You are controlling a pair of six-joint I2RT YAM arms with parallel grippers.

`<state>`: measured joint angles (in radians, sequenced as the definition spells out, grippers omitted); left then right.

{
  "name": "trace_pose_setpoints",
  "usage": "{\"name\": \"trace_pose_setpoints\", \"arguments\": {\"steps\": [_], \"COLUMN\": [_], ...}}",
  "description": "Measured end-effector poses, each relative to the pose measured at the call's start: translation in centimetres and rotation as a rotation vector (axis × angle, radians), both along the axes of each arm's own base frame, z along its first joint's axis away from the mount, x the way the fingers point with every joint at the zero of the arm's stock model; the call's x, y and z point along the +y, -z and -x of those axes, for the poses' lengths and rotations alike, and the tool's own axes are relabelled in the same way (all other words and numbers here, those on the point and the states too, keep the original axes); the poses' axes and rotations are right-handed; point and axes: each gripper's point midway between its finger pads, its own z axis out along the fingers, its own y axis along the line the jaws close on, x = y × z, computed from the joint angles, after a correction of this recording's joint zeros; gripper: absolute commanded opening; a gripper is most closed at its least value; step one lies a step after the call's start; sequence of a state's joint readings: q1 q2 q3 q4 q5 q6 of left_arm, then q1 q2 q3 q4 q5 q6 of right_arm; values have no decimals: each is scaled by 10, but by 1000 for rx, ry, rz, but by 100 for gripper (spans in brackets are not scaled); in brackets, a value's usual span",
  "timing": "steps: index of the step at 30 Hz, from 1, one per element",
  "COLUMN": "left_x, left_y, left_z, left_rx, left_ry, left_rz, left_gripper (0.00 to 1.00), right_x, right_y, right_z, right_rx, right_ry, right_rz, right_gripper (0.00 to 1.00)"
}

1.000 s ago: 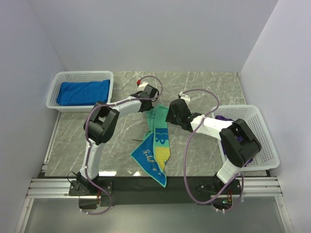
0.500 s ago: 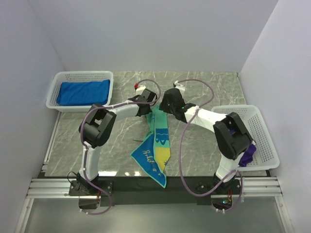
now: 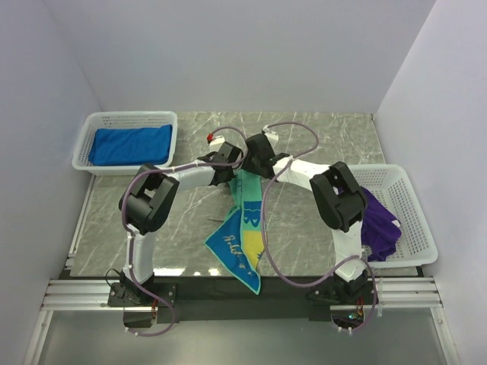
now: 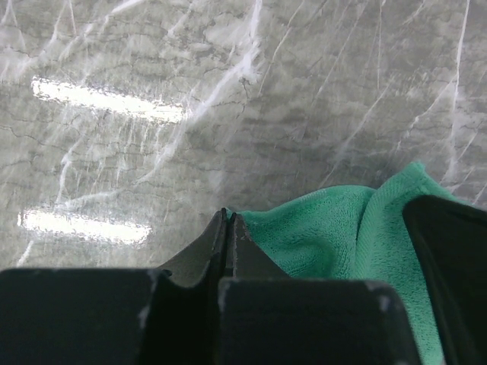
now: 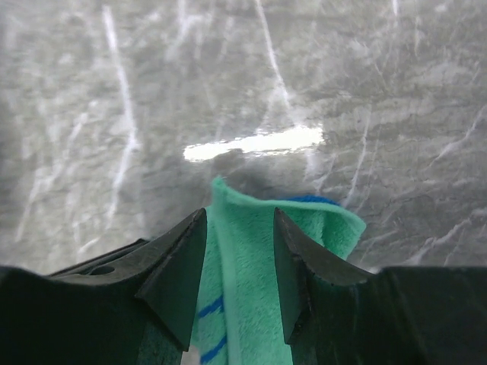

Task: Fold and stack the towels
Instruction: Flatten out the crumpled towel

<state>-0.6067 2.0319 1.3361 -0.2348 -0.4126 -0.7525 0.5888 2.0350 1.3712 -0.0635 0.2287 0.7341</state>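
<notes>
The teal patterned towel point(image 3: 245, 243) trails back from both claws across the marble table point(image 3: 319, 137), its far edge pinched in the tightly closed left gripper point(image 4: 229, 220), while the half-spread right gripper point(image 5: 239, 213) straddles the cloth.

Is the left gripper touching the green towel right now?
Touching. The left wrist view shows the left gripper shut, its fingertips pinching the edge of the green towel.

Left basket point(image 3: 82, 144) far-left on table point(image 3: 319, 137), folded towel point(image 3: 129, 144) in it; right basket point(image 3: 422, 220) at right, crumpled towel point(image 3: 378, 228) in it; middle towel point(image 3: 242, 243) between baskets, running centre to near edge, left gripper point(image 4: 228, 228) and right gripper point(image 5: 240, 220) at its far end
</notes>
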Motion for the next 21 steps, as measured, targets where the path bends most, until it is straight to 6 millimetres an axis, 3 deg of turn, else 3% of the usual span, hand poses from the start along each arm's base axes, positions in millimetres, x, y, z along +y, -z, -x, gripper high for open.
{"name": "trace_pose_setpoints", "arguments": {"steps": [11, 21], "left_x": [2, 2], "left_y": [0, 1], "left_z": [3, 4], "left_rx": [-9, -7], "left_ry": [-22, -44], "left_rz": [28, 63], "left_gripper": [1, 1], "right_x": [-2, 0], "right_y": [24, 27], "right_z": [-12, -26], "right_rx": [64, 84], "right_ry": [52, 55], "right_rz": [68, 157], "right_gripper": [46, 45]}}
